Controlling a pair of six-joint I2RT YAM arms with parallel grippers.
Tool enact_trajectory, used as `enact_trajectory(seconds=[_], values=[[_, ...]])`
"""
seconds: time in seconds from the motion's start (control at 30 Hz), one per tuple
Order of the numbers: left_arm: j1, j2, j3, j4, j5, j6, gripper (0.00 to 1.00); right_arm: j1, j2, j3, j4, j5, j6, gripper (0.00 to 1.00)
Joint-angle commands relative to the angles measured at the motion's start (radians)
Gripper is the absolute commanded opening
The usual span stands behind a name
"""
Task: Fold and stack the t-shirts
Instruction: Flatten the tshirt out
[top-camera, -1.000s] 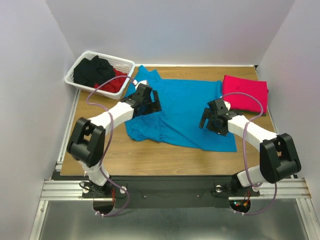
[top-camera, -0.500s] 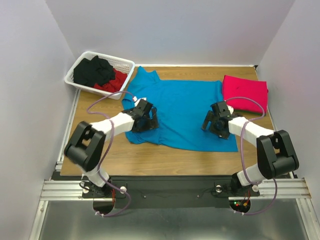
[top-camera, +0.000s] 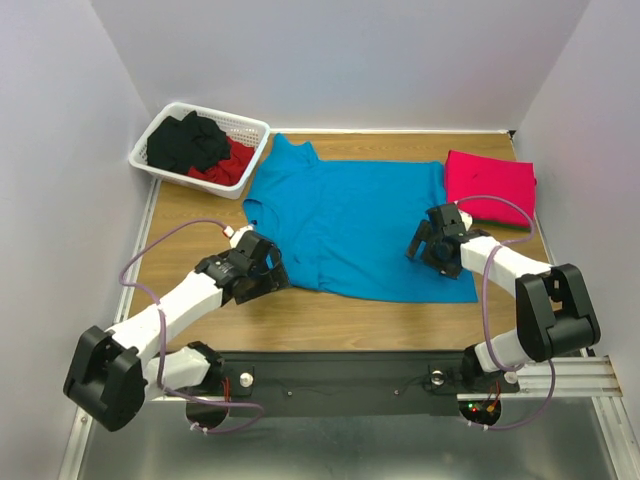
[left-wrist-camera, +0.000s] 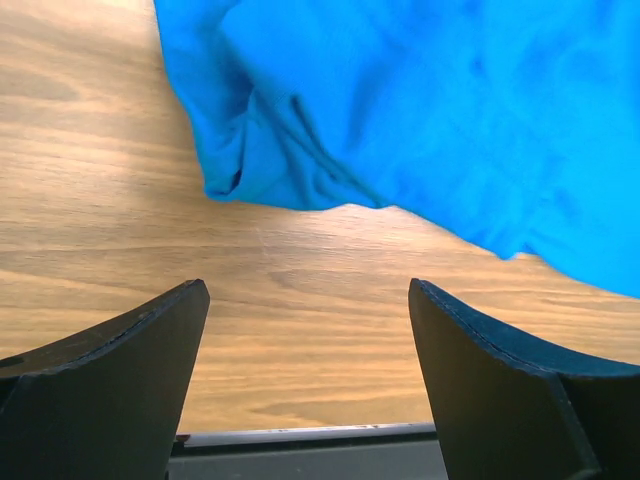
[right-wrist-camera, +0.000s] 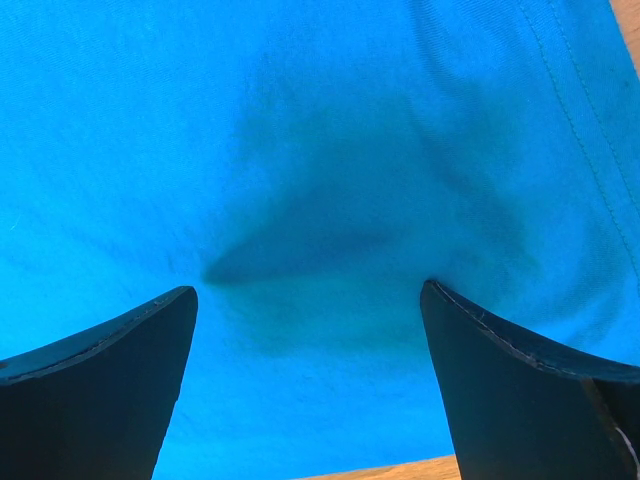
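The turquoise-blue t-shirt (top-camera: 345, 225) lies spread flat in the middle of the wooden table (top-camera: 180, 225). The pinkish-red t-shirt (top-camera: 490, 185) lies folded at the back right. My left gripper (top-camera: 268, 278) is open and empty, low over bare wood just off the shirt's front left corner; that bunched corner (left-wrist-camera: 270, 150) shows in the left wrist view. My right gripper (top-camera: 428, 243) is open and empty, close above the blue shirt's right part (right-wrist-camera: 300, 200), near its front hem.
A white lattice basket (top-camera: 252, 127) at the back left holds black and red clothes. White walls close in the table on three sides. The table's front edge (left-wrist-camera: 300, 435) runs just beyond my left fingers.
My left arm has drawn back toward the front left, off the blue shirt and onto bare wood. The shirt's left side now lies flatter. My right gripper has barely moved.
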Motion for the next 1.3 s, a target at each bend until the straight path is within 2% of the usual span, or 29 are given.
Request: enact_trajectory(seconds=[0.0,0.13,0.33,0.4,0.57,0.6,0.67,0.7,0.77,0.9,0.93,0.97,1.27], values=[[-0.006,-0.05,0.106,-0.015,-0.094,-0.01,0.98,-0.018,0.023,-0.048,-0.02,-0.012,-0.004,1.0],[-0.003,0.125,0.253,-0.011,-0.193,0.056,0.98,-0.02,0.021,-0.048,-0.02,-0.024,-0.019,1.0],[0.036,0.428,0.412,0.02,-0.191,0.137,0.98,-0.023,0.003,-0.064,-0.02,-0.022,-0.027,1.0],[0.036,0.475,0.439,0.032,-0.168,0.157,0.96,-0.026,0.0,-0.064,-0.02,-0.022,-0.028,1.0],[0.036,0.549,0.43,0.075,-0.103,0.165,0.8,-0.029,0.007,-0.061,-0.019,-0.024,-0.025,1.0],[0.036,0.568,0.425,0.077,-0.103,0.164,0.71,-0.029,0.009,-0.061,-0.019,-0.024,-0.024,1.0],[0.036,0.581,0.424,0.072,-0.102,0.16,0.62,-0.03,0.011,-0.059,-0.019,-0.026,-0.024,1.0],[0.036,0.584,0.421,0.072,-0.102,0.157,0.53,-0.03,0.012,-0.059,-0.019,-0.024,-0.025,1.0],[0.036,0.578,0.417,0.071,-0.111,0.148,0.44,-0.029,0.012,-0.059,-0.02,-0.021,-0.027,1.0],[0.034,0.541,0.408,0.06,-0.123,0.139,0.21,-0.03,0.014,-0.059,-0.02,-0.021,-0.028,1.0],[0.034,0.524,0.408,0.045,-0.128,0.136,0.09,-0.029,0.017,-0.059,-0.02,-0.021,-0.027,1.0],[0.034,0.515,0.407,0.04,-0.128,0.133,0.01,-0.03,0.018,-0.058,-0.02,-0.021,-0.027,1.0],[-0.024,0.313,0.283,-0.023,-0.134,0.053,0.0,-0.03,0.014,-0.064,-0.02,-0.024,-0.028,1.0]])
